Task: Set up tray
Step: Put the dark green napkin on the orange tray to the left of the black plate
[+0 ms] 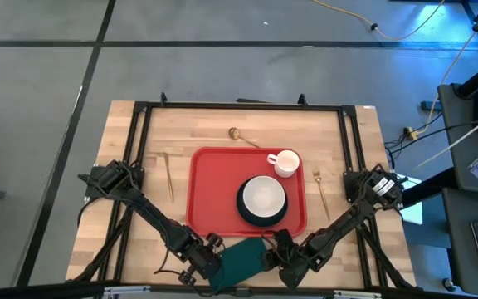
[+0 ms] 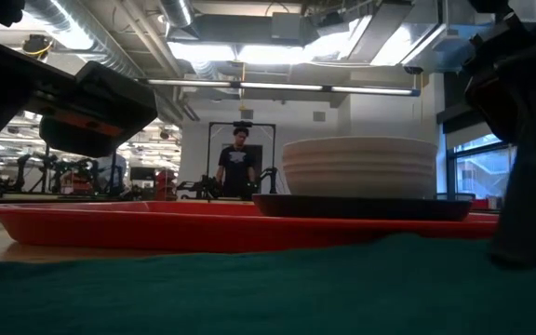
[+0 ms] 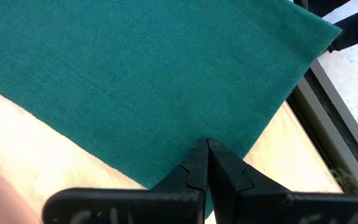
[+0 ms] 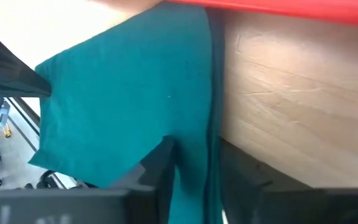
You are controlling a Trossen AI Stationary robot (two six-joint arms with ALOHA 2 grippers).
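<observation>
At the bottom centre of the high view, the left gripper [image 1: 208, 267] is pinched closed on an edge of the green cloth [image 1: 241, 261], while the right gripper [image 1: 282, 264] has its fingers partly closed around the opposite edge. Above them, mid-frame, sits the tray [image 1: 206, 187] with bowl [image 1: 262, 197] and cup [image 1: 285, 163]. If the right fingers haven't fully gripped, I'd expect the cloth to slip or lift lopsided.

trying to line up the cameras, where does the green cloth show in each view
High view: green cloth at the table's near edge, between both grippers.
Low view: dark green band across the foreground.
Left wrist view: fills most of the frame.
Right wrist view: centre-left.
Shared landmark: red tray beside it.
</observation>
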